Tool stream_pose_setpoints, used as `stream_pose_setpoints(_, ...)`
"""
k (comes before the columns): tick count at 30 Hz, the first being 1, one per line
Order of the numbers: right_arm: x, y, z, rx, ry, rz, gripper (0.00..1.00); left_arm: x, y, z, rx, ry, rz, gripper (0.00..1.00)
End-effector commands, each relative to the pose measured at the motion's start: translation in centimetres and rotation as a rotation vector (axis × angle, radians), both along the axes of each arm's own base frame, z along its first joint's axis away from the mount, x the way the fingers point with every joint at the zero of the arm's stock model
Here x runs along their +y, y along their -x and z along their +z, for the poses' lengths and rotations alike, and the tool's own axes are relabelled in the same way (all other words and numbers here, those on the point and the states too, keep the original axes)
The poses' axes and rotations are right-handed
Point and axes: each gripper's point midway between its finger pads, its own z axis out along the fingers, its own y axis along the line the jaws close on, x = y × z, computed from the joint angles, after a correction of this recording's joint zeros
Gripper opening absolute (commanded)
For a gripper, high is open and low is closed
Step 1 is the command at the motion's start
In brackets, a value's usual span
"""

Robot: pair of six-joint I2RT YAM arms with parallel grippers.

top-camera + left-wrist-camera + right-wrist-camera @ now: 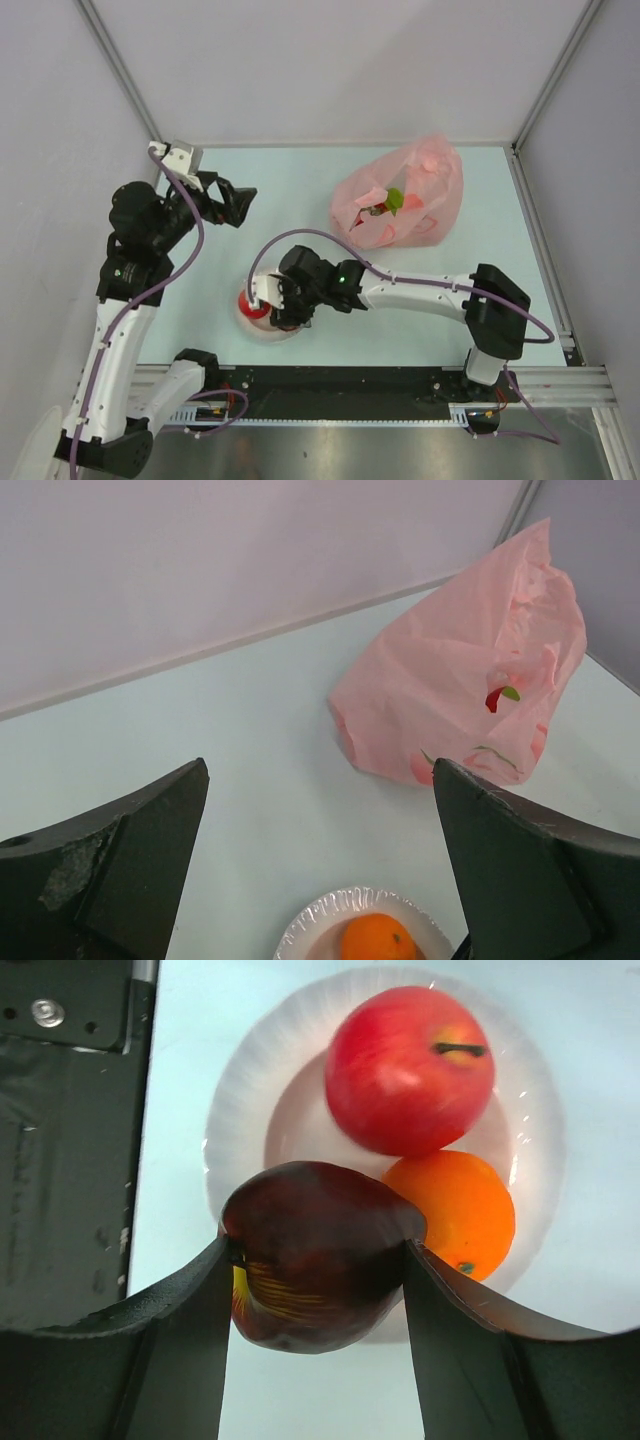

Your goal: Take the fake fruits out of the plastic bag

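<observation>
**Dark fruit gripped over plate; bag not yet emptied**

Your right gripper (317, 1258) has its fingers part-open and clamped on the dark purple fruit (320, 1220). It is a glossy, hard, rounded plastic piece, judged light and slippery. It is best held across its widest girth, as you have it. Just beyond the fingertips sits the white plate (240, 1090), carrying a red apple (405, 1070) and an orange (455, 1210). Your left gripper (320, 780) stands wide open, holding nothing. Well ahead of its fingers lies the pink bag (470, 680), thin, crinkled and limp. A leafy berry (390, 203) shows at its mouth.
</observation>
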Motion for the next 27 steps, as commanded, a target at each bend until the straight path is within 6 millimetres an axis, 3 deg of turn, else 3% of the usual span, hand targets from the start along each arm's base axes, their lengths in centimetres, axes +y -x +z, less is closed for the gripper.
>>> stream_pose_setpoints(1, 2.3, -1.3, 0.5, -0.161, -0.046, 0.021, 0.37, -0.1, 0.8, 0.1, -0.011, 0.031, -0.028, 1.0)
stream_pose_setpoints(9, 2.0, -2.6, -1.0, -0.246, 0.004, 0.012, 0.53, -0.4, 0.8, -0.3, -0.005, 0.044, -0.045, 1.0)
stream_pose_setpoints(12, 1.8, -2.7, -1.0, -0.256, 0.005, 0.001, 0.71, -0.6, 0.6, -0.4, 0.002, 0.055, -0.056, 1.0)
stream_pose_setpoints(15, 1.7, -2.8, -0.5, -0.257, -0.008, -0.014, 0.8, -0.9, 0.3, -0.6, 0.013, 0.062, -0.065, 1.0)
stream_pose_setpoints(18, 1.5, -2.3, 1.2, -0.232, -0.048, -0.022, 0.91, -1.0, -0.1, -0.8, 0.023, 0.062, -0.066, 1.0)
stream_pose_setpoints(21, 0.8, -1.7, 4.6, -0.194, -0.119, -0.026, 0.93, -1.0, -0.4, -1.0, 0.029, 0.059, -0.067, 1.0)
stream_pose_setpoints(22, 0.3, -1.5, 6.5, -0.193, -0.157, -0.031, 0.94, -1.1, -0.6, -1.2, 0.038, 0.056, -0.067, 1.0)
stream_pose_setpoints(26, -3.0, -1.3, 9.5, -0.144, -0.171, -0.091, 0.95, -1.4, -1.3, -1.6, 0.056, 0.055, -0.083, 1.0)
stream_pose_setpoints(27, -4.0, -2.1, 10.1, -0.128, -0.174, -0.133, 0.95, -1.7, -1.4, -1.7, 0.06, 0.053, -0.103, 1.0)
